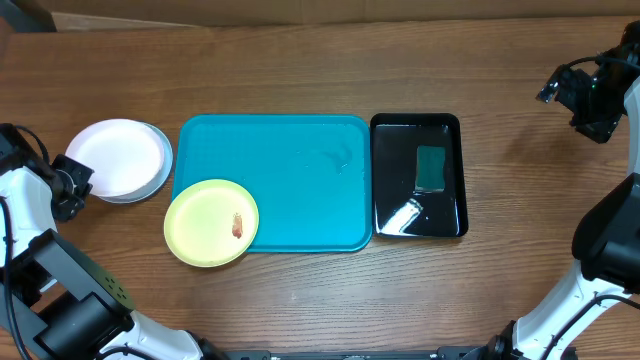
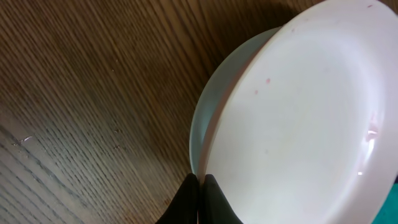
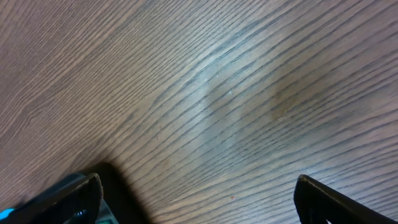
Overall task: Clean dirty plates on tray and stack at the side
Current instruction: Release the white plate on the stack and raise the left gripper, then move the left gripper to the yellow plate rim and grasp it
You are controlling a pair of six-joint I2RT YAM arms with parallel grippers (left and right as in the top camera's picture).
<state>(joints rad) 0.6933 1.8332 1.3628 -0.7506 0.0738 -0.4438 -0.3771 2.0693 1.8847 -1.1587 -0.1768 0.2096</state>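
The white plate (image 1: 115, 152) is held above the light blue plate (image 1: 155, 186) on the wood left of the turquoise tray (image 1: 300, 190). The yellow-green plate (image 1: 205, 225), with a reddish smear, overlaps the tray's front left corner. My left gripper (image 1: 72, 185) is at the white plate's left edge. In the left wrist view its fingers (image 2: 199, 190) are shut on the white plate's (image 2: 311, 118) rim, one inside and one outside, with the blue plate's (image 2: 202, 124) edge just beside. The white plate shows faint pink specks. My right gripper (image 1: 562, 92) is open (image 3: 199, 199) over bare wood at the far right.
A glossy black tray (image 1: 388, 170) holding a green sponge (image 1: 431, 167) stands right of the turquoise tray. The black tray's corner shows at the lower left of the right wrist view (image 3: 62, 202).
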